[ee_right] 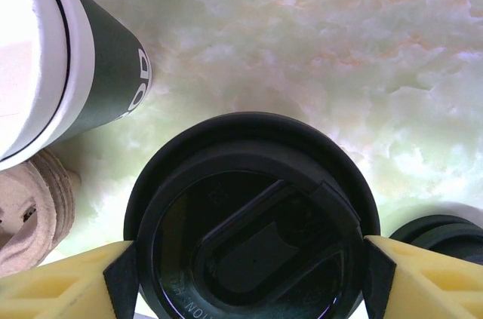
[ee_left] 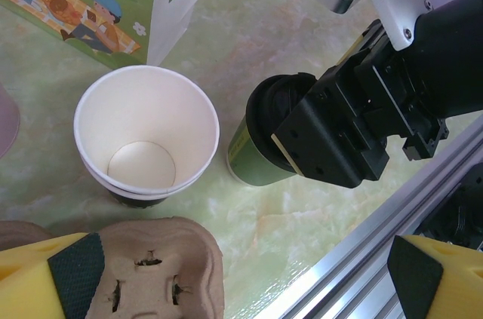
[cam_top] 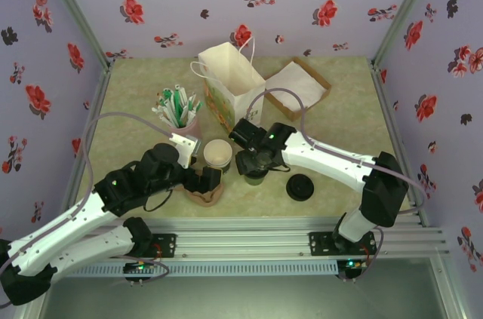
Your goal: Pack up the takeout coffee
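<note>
The takeout coffee cup (cam_top: pixel 217 153) stands open near the table's front, white inside (ee_left: pixel 143 130), dark lower wall (ee_right: pixel 113 70), no lid on it. A loose black lid (cam_top: pixel 300 187) lies to the right. Between them stands a green cup (ee_left: pixel 253 153) with a black lid (ee_right: pixel 249 213). My right gripper (cam_top: pixel 255 164) reaches down over it, and in the right wrist view the gripper (ee_right: pixel 249 274) has its pads against both sides of the lid. My left gripper (cam_top: pixel 205 181) is open over a brown pulp carrier (ee_left: pixel 151 274).
A white paper bag (cam_top: pixel 230 85) stands open behind the cups. A pink cup of stirrers (cam_top: pixel 177 111) is to its left, an open cardboard box (cam_top: pixel 298 85) to its right. The aluminium rail (cam_top: pixel 302 232) runs along the near edge.
</note>
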Motion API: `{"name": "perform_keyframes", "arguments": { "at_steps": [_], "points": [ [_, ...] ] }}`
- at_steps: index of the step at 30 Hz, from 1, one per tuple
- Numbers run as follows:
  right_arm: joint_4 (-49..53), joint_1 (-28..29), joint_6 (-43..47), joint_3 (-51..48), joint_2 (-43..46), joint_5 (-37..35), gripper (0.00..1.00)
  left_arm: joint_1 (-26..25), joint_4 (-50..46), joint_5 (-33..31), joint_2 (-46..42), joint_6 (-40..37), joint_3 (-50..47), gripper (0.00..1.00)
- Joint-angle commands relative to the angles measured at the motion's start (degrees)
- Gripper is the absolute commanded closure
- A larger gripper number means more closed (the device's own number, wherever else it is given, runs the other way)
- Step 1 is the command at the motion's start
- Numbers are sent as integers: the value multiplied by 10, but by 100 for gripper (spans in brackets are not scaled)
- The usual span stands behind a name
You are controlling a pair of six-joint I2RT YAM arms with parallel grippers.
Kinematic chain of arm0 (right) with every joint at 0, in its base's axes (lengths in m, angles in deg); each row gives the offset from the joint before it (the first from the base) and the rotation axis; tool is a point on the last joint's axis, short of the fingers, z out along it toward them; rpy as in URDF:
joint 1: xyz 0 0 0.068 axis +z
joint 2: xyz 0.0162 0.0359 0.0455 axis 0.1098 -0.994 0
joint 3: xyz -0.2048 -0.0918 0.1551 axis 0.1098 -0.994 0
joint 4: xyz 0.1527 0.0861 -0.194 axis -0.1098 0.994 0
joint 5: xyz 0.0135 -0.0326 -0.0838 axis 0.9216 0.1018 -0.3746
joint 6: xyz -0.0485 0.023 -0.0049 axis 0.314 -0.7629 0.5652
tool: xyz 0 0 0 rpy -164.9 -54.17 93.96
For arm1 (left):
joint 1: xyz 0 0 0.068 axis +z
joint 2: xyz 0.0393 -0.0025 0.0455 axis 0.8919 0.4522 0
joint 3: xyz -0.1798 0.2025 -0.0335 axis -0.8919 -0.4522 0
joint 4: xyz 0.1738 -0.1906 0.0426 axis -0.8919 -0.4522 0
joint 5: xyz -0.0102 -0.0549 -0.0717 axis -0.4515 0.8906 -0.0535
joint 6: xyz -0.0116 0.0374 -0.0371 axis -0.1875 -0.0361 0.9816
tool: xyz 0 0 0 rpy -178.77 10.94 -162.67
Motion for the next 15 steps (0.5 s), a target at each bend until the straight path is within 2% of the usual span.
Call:
{"name": "perform_keyframes", "arguments": {
  "at_steps": [1, 15],
  "points": [
    [54, 5, -4, 14, -17, -16, 24, 5, 14, 6, 3, -3, -3, 1],
    [43, 5, 4, 28, 8, -5, 17, 5, 15, 11, 20, -4, 11, 1]
  ]
}}
